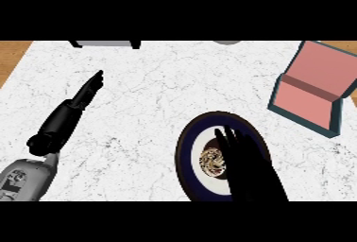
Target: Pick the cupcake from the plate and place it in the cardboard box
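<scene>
Now the right hand [250, 165] hovers over the plate [187, 156], fingers straight and holding nothing.

Low in the frame's centre, the round cupcake [211, 160], swirled brown and cream on top, sits on the white middle of the dark-rimmed plate, just left of the black fingers. At upper right stands the open cardboard box [307, 97], pink inside with teal walls. The left hand [87, 92] rests at left, fingers extended, on the white marbled counter [153, 85].

White marbled counter top [153, 94] with thin grey veining fills most of the view. Wood-toned strips [12, 56] show at far left and upper right. A grey object with dark edges [105, 43] sits at the top edge, cut off.
</scene>
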Controlling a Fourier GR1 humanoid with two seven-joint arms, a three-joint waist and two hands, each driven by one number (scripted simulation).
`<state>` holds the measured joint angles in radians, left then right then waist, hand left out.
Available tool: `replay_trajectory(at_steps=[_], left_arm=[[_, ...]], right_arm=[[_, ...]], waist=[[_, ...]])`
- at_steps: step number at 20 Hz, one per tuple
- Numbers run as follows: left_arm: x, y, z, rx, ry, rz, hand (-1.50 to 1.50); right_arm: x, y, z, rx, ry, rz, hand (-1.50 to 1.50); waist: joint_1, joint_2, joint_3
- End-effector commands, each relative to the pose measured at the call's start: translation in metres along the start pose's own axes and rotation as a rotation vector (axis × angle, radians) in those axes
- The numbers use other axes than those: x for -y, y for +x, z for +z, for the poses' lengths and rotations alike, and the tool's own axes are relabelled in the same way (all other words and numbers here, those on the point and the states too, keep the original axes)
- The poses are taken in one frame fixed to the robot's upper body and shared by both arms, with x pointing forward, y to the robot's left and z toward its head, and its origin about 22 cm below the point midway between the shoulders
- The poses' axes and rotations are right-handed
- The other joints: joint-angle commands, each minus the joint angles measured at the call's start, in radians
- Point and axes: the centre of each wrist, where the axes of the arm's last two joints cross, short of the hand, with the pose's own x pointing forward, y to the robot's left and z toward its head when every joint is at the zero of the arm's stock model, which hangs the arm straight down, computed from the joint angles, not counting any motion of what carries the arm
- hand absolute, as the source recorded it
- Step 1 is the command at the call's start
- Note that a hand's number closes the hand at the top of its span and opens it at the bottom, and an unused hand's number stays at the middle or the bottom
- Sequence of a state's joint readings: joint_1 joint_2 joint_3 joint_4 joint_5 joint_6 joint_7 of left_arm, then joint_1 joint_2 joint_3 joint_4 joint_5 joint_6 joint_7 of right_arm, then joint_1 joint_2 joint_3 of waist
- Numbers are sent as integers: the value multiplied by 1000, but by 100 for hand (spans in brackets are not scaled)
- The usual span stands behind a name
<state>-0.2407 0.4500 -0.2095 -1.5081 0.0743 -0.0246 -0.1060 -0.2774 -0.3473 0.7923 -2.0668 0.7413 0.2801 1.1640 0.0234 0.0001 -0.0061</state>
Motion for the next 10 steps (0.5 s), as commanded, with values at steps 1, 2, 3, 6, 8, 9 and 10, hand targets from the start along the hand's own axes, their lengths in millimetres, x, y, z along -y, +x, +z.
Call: replay_trajectory(at_steps=[1,2,3,6,8,9,10], left_arm=[[-2,-3,1,-6,0,6,0],[2,-3,0,-27,13,-1,0],[-8,0,3,-8,5,13,0],[4,-1,8,7,6,9,0],[13,6,-5,-23,5,7,0],[3,-4,6,-11,14,3,0],[-8,2,-1,-6,28,17,0]], right_arm=[[-10,40,-10,-196,66,76,-150],[-5,46,-3,-187,66,71,-150],[-15,55,-6,-187,88,79,-150],[-27,54,-19,-235,84,106,-150],[-33,61,-24,-240,72,141,-150],[-28,58,-28,-260,56,148,-150],[-29,74,-30,-261,40,136,-150]], waist=[[-6,-1,2],[-14,-3,2],[-7,-4,2],[-12,-5,4],[-21,-4,4],[-18,-4,4],[-17,-3,4]])
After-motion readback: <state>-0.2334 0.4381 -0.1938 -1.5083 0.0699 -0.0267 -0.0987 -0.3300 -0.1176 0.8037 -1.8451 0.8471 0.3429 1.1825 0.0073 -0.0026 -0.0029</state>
